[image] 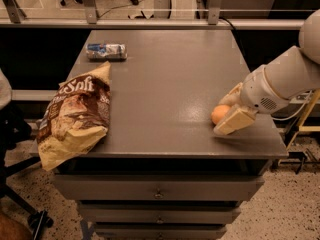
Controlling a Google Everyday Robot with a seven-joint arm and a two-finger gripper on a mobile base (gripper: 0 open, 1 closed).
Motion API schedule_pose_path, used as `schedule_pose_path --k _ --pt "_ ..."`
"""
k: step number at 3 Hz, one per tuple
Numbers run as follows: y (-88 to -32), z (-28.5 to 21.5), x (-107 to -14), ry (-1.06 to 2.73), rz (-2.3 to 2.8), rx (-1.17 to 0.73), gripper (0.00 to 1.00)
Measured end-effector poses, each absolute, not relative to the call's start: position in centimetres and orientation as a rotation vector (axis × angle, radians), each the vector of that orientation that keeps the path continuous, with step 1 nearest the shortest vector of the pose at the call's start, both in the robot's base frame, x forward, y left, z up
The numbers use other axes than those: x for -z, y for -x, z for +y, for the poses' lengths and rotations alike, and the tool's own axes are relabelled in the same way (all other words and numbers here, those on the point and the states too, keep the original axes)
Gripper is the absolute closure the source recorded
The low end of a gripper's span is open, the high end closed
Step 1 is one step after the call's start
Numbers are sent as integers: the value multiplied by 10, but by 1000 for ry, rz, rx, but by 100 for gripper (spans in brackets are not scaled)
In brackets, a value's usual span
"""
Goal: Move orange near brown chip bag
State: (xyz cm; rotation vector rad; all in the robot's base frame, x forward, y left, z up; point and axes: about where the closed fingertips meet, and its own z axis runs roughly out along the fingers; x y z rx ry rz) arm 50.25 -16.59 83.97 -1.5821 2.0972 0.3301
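The orange (218,113) lies on the grey table (170,74) near its right front edge. My gripper (228,109) is at the orange, open, with one cream finger (235,121) in front of it and the other behind it, so the fruit sits between them and is partly covered. The brown chip bag (75,119), dark brown with tan edges and "Soft" lettering, lies at the table's left front corner and hangs over the edge, far to the left of the orange.
A small blue-silver can (106,51) lies on its side at the back left of the table. Drawers (157,191) sit below the tabletop. A railing (160,21) runs behind the table. A yellow frame (305,129) stands to the right.
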Motion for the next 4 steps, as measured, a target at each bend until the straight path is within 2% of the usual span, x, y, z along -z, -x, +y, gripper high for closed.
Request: schedule_pose_path --k 2,3,4 --pt "-509 -154 -860 1561 1970 -385 85" --pt "-519 -147 -884 1561 1815 -457 100" --pt "-523 -143 -896 1568 1764 -450 100"
